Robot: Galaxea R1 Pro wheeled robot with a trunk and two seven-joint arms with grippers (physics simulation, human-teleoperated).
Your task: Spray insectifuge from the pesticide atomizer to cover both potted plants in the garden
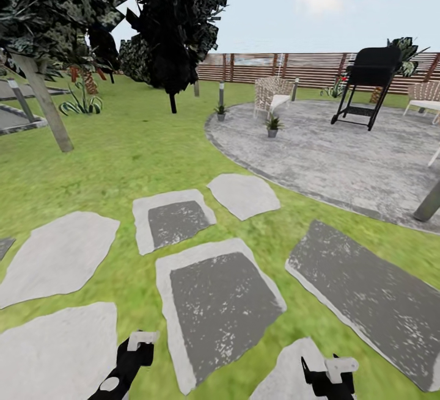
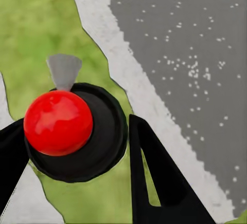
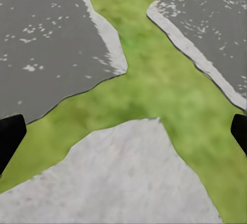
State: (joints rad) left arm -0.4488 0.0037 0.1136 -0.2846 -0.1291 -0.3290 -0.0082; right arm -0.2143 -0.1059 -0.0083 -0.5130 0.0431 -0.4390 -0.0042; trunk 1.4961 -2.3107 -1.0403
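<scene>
**Item 1: pesticide atomizer.** It was in the left gripper, at the lower left of the head view. Handling, as a judgement:
- It should be a light, stiff plastic bottle with smooth sides that may slip.
- The trigger head would be the weak part.
- The best hold would be around the body below the head, kept upright, with firm but not crushing pressure.

**Item 2: potted plants.** There were two, both small and far off in the upper middle of the head view.
- One potted plant (image 1: 220, 110) stood on the patio stone just inside its edge, below a bollard lamp (image 1: 221, 88).
- The other potted plant (image 1: 272, 125) stood on the patio stone, in front of a wicker chair (image 1: 272, 94).
- Both had soft leaves, which were to be sprayed and not touched.

**Item 3: left gripper (image 1: 139, 345).** It sat at the lower left of the head view, over the stepping stones (image 1: 214, 302). In the left wrist view its black fingers (image 2: 154, 172) were closed on the pesticide atomizer, holding it. A red dome (image 2: 57, 123) on a black disc sat between them; it was the atomizer.

**Item 4: right gripper (image 1: 330, 368).** It sat at the lower right of the head view. In the right wrist view its fingers (image 3: 10, 136) sat at the opposite edges, spread wide and empty. Below them were only lawn (image 3: 154, 80) and stone.
</scene>
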